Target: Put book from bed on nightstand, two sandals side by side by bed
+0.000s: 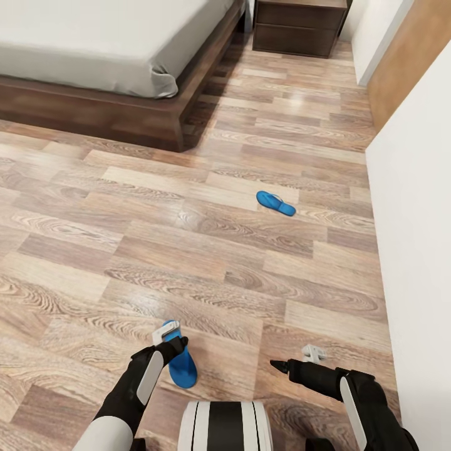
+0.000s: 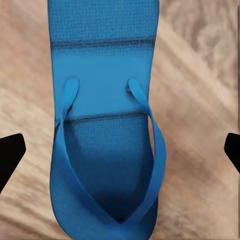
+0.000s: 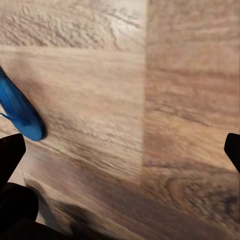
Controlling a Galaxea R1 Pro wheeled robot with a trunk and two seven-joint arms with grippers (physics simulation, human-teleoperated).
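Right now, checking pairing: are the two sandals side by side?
No: one sandal lies by the left tool, the other far off.

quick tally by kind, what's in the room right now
blue sandals: 2, the near sandal under the left gripper, the far sandal on the floor
bed: 1
nightstand: 1
total: 4

The right gripper has its two dark fingers spread wide apart. Between them is only brown wood floor. The tip of a blue sandal lies just beyond one finger.
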